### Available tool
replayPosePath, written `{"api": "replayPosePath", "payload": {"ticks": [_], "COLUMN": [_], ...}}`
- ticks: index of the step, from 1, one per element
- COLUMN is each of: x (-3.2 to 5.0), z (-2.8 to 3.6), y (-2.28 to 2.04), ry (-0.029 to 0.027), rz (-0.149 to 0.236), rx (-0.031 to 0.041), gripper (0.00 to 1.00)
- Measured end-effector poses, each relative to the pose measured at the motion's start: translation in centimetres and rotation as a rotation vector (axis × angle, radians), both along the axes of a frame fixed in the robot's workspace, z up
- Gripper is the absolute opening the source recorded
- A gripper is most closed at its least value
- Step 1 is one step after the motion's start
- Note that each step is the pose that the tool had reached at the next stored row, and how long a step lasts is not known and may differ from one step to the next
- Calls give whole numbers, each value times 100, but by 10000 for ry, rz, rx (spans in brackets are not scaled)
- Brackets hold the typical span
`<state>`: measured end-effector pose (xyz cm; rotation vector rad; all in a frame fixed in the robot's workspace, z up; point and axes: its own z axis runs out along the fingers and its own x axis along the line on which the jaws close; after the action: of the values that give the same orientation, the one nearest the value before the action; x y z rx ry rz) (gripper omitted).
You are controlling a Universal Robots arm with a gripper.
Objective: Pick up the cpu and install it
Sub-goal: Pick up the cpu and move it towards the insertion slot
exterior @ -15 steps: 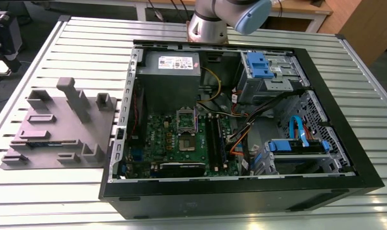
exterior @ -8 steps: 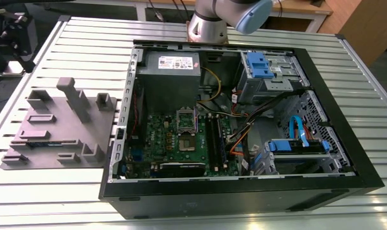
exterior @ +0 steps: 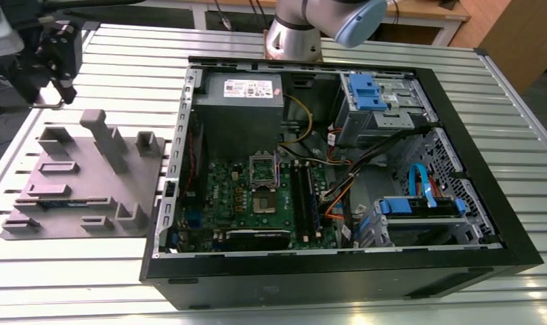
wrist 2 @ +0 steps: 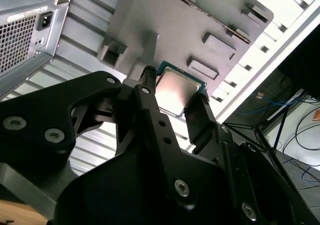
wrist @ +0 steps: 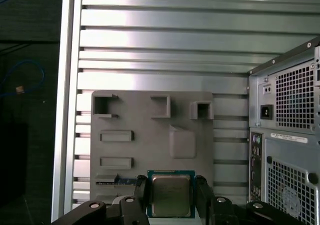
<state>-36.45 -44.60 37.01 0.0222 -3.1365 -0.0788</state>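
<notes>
The cpu (wrist: 171,195) is a small square chip with a silver-grey top and a dark green rim. It sits between the two black fingers (wrist: 142,194) of my gripper (wrist: 171,197), which is shut on it. In the second wrist view the cpu (wrist 2: 175,89) hangs above the grey holder plate (wrist 2: 165,15), clear of its surface. In the exterior view my gripper (exterior: 61,84) is high at the exterior view's far left, over the back end of the plate (exterior: 75,183). The socket (exterior: 263,203) lies on the green motherboard in the open computer case (exterior: 346,271), with its frame (exterior: 263,166) raised.
The grey plate (wrist: 150,135) carries several raised blocks and slots. The case's rear panel (wrist: 285,150) stands close beside it. The ribbed metal table (exterior: 93,271) ends at an edge (wrist: 70,110), with dark floor and cables beyond. Drive cages, blue brackets and loose cables fill the case.
</notes>
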Motion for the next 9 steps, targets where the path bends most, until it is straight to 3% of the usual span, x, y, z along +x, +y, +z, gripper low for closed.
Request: {"api": "replayPosePath", "payload": {"ticks": [9], "x": [354], "z": [0], "y": [0], "ry": [66], "rz": [1], "rx": [0], "gripper": [48]}}
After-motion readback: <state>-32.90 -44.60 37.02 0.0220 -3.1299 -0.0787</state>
